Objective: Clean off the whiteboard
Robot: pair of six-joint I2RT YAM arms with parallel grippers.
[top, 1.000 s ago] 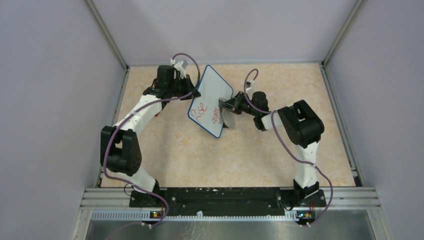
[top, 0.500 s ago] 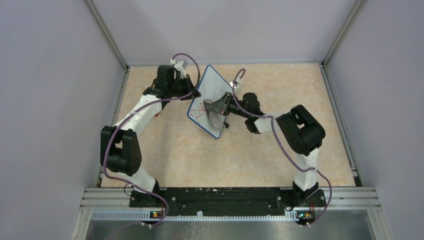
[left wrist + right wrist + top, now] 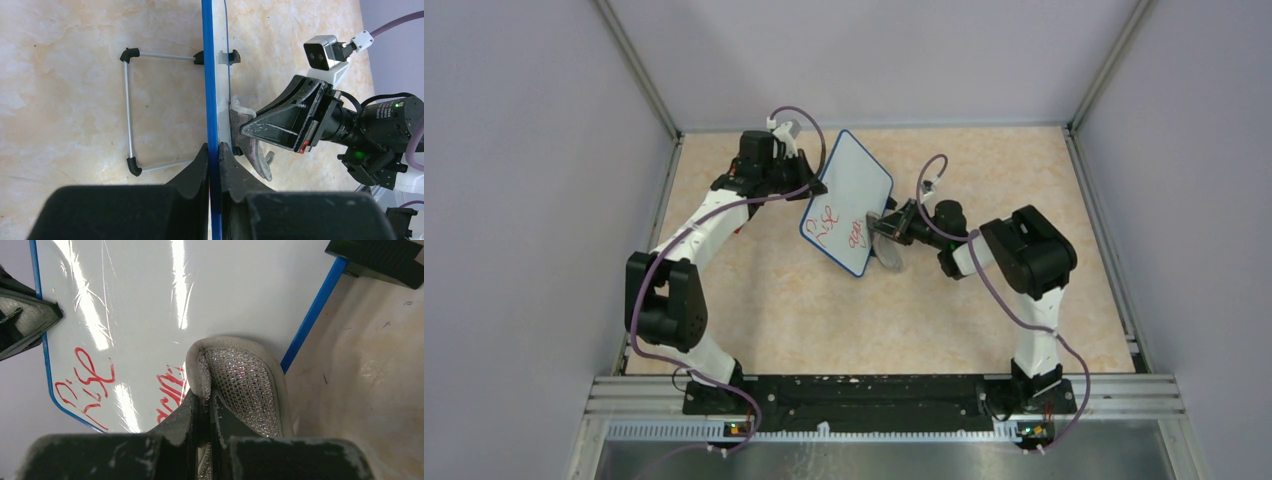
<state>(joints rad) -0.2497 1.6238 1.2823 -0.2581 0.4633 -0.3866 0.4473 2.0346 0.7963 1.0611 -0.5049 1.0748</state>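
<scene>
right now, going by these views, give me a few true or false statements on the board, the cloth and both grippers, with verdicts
1. The left gripper is clamped on the blue frame of the whiteboard. True.
2. The whiteboard lies flat. False: it stands up on edge, tilted.
3. The right gripper pinches a grey cloth against the board's face. True.
4. The board is wiped clean. False: red writing shows on its lower part, beside the cloth.

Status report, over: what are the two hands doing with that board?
Left hand shut on board's edge. Right hand shut on cloth, at board's face. Red writing not yet erased.
</scene>
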